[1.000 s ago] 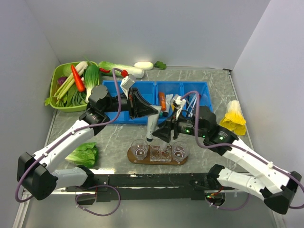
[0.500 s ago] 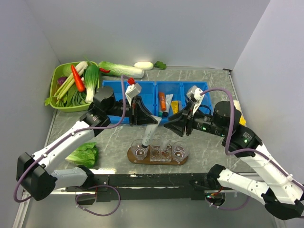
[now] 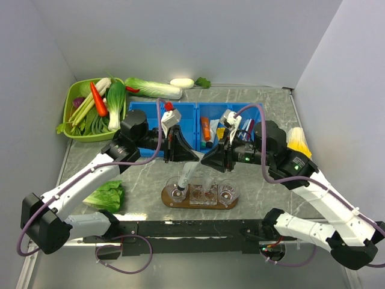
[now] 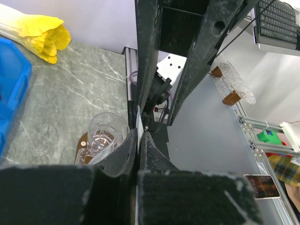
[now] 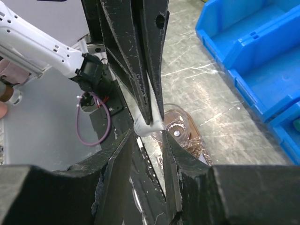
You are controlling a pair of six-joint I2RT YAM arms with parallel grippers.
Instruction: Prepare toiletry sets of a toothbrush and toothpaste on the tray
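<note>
My left gripper [image 3: 190, 158] is shut on a white toothpaste tube [image 3: 187, 174], which hangs slanted over the left clear glass [image 3: 177, 193] on the brown wooden tray [image 3: 166, 201]. In the left wrist view the tube's thin white edge [image 4: 138, 127] shows between the closed jaws, above the glass [image 4: 105, 131]. My right gripper [image 3: 206, 163] stands part open at the tube. In its wrist view the tube shows in the gap between my right gripper's fingers. I can make out toothbrush handles in the right bin, though my right arm covers much of it.
Blue bins [image 3: 186, 113] stand behind the tray, with an orange tube [image 3: 206, 128] in one. A green basket [image 3: 73, 96] of vegetables sits at the back left, a lettuce leaf [image 3: 105, 195] at the near left, a yellow bundle [image 3: 298, 147] at the right. A second glass [image 3: 227, 192] stands on the tray.
My right gripper has swung left and come close to the tube, its jaws narrowing. My left gripper has carried the tube down over the left glass.
</note>
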